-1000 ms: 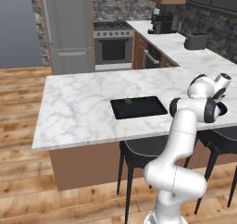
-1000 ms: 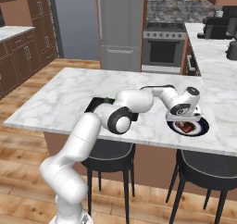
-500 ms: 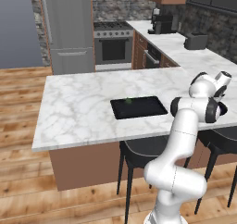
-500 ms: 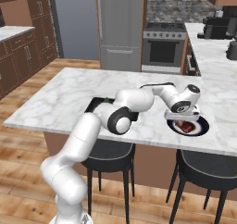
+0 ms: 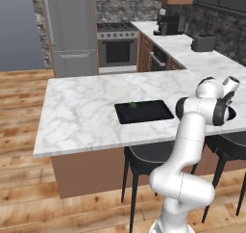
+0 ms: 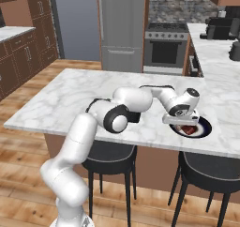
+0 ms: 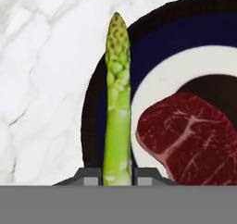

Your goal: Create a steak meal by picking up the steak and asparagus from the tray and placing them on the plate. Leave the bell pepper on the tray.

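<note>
- End effector (image 7: 117,177): fingers clenched on the base of the asparagus (image 7: 117,102), a knobbly-tipped, pale green stalk above the plate's rim.
- Steak (image 7: 190,137): flat, marbled red slab on the round, navy-rimmed plate (image 7: 152,49).
- Worktop (image 5: 81,111): veined white marble carrying the black rectangular tray (image 5: 144,111).

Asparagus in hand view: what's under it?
Under the held asparagus lies the plate's navy rim, steak beside it on the white ring and dark centre. The rim strip directly beneath the stalk is covered.
</note>
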